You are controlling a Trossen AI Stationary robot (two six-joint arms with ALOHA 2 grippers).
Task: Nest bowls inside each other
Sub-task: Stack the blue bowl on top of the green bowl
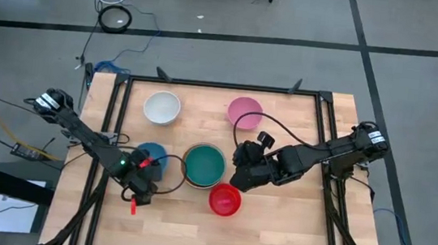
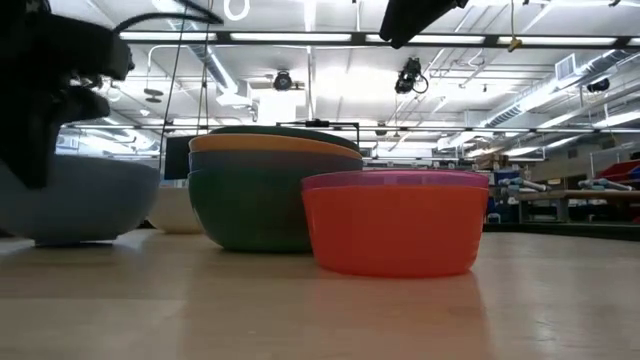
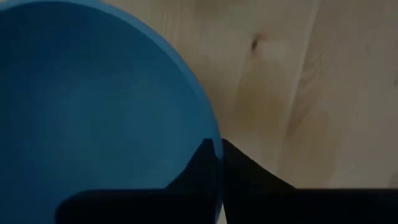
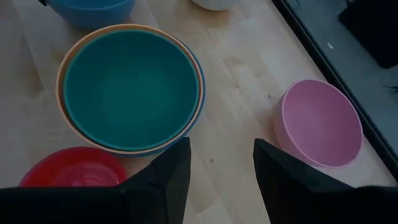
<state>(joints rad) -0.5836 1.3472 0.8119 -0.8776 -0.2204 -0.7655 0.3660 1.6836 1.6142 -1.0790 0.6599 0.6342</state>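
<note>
Your left gripper (image 3: 217, 163) has its fingers pinched on the blue bowl (image 3: 93, 106) rim; your right gripper (image 4: 221, 165) hovers part open, empty, near the teal bowl (image 4: 130, 87).

Five bowl spots on the table (image 1: 273, 226), one a nested stack.

Mid-table stands the stack of bowls (image 1: 204, 164), one inside another. Left of it sits the near-left bowl (image 1: 150, 154), with the left gripper (image 1: 145, 173) at its near rim, jaws on either side of it. The small bowl (image 1: 225, 200) lies just right and nearer, below the right gripper (image 1: 237, 180). Behind, well apart, stand the far-left bowl (image 1: 162, 107) and the far-right bowl (image 1: 245, 111).
</note>
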